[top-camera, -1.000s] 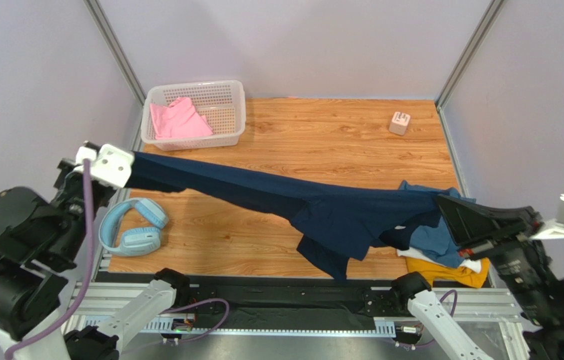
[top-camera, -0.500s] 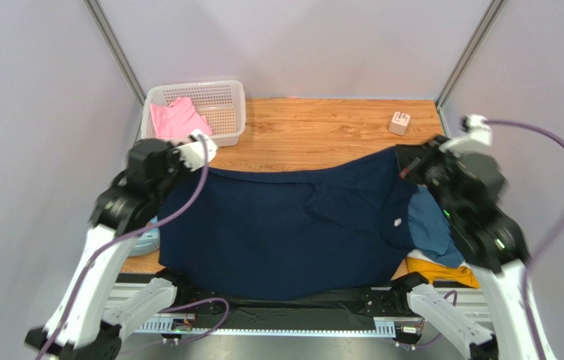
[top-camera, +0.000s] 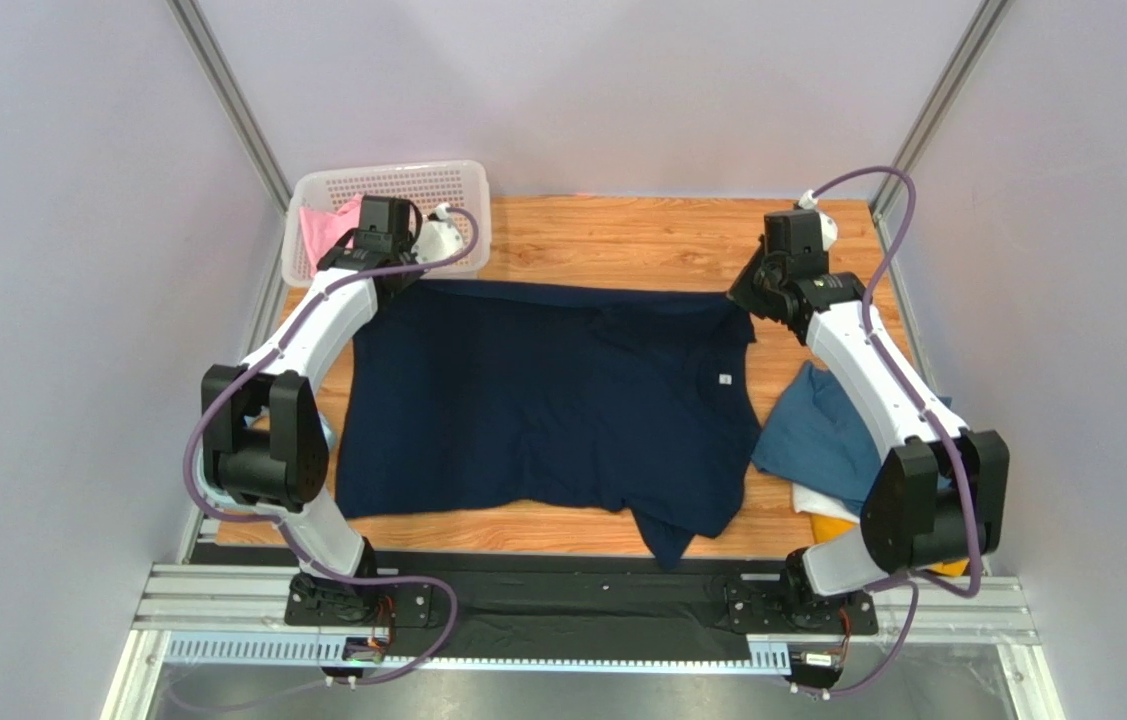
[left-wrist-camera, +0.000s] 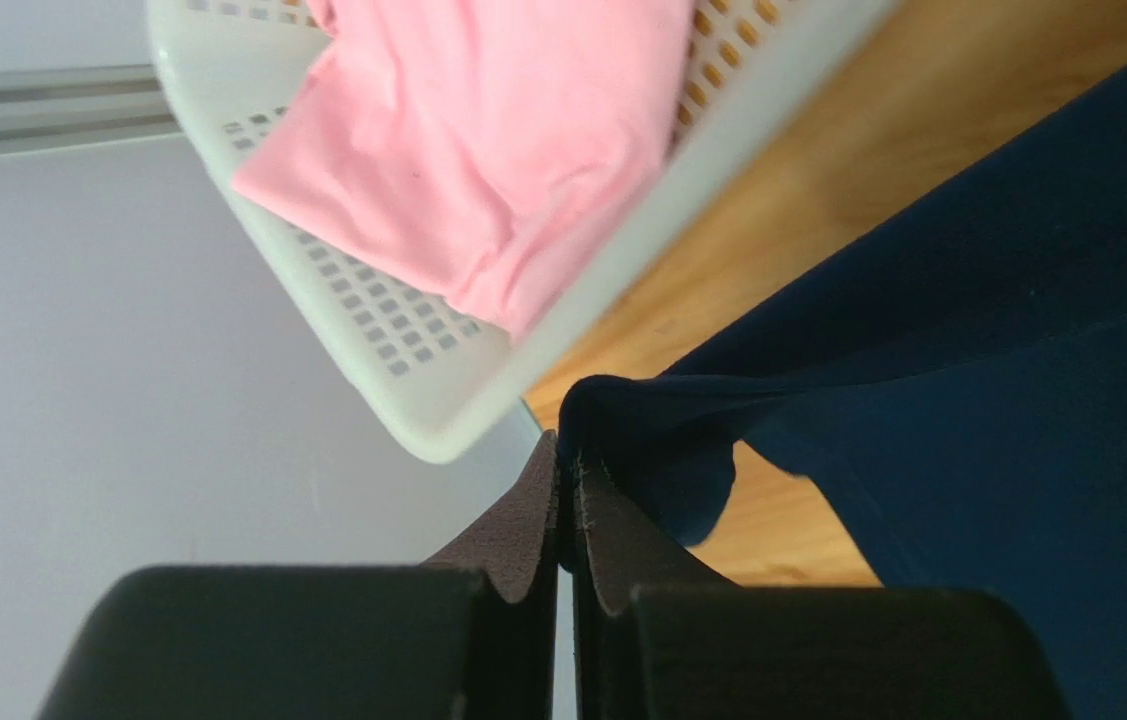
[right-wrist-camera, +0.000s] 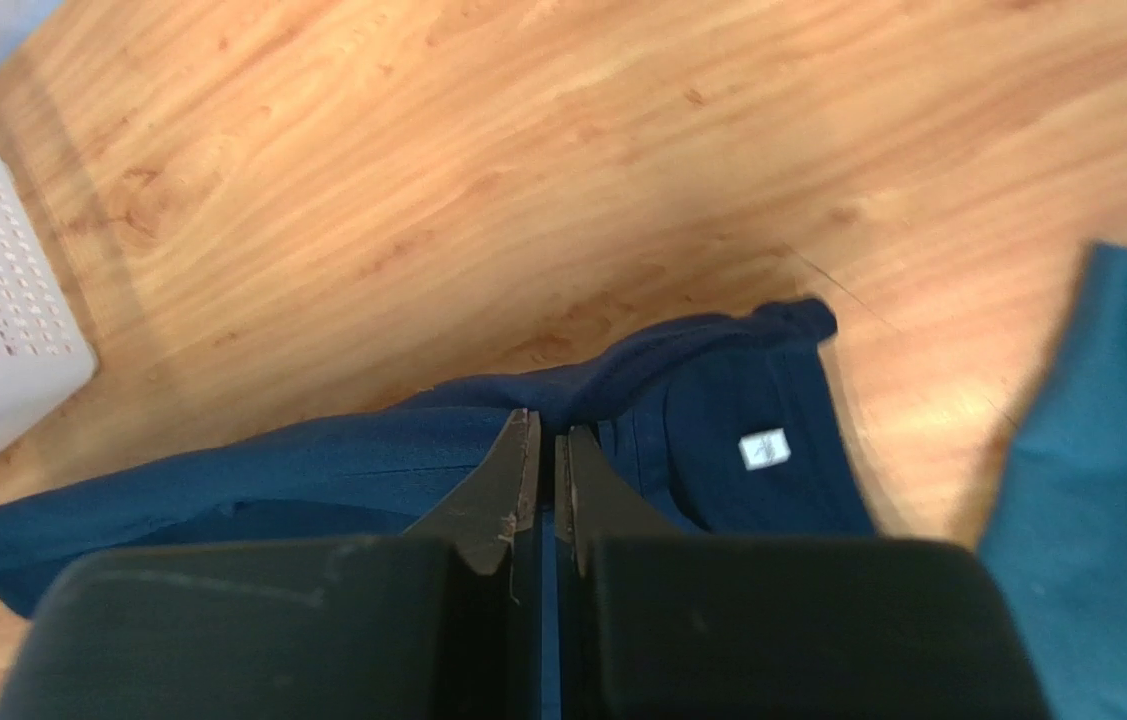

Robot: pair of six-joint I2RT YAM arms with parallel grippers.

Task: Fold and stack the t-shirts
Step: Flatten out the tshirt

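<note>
Top external view: five t-shirts can be counted. The dark navy t-shirt (top-camera: 524, 398) lies spread nearly flat across the middle of the wooden tabletop (top-camera: 599, 240), with some wrinkles and one part trailing toward the near edge. The pink t-shirt (top-camera: 323, 236) sits crumpled in the one white perforated basket (top-camera: 464, 188) at the far left corner. The teal blue t-shirt (top-camera: 817, 435) lies bunched just beside the navy one on the right, and slivers of the white t-shirt (top-camera: 825, 506) and the mustard yellow t-shirt (top-camera: 831, 530) show near it, mostly hidden by the right arm. There are two arms, both reaching to the far edge of the navy cloth. The left gripper (top-camera: 404, 282) is at the shirt's far left corner, next to the basket; the left wrist view shows its fingers pressed together on a pinch of navy fabric. The right gripper (top-camera: 748, 294) is at the far right corner, and the right wrist view shows its fingers clamped on a navy fold by the collar. One small white label (right-wrist-camera: 765, 449) is sewn inside the collar; any writing on it is too small to read.
</note>
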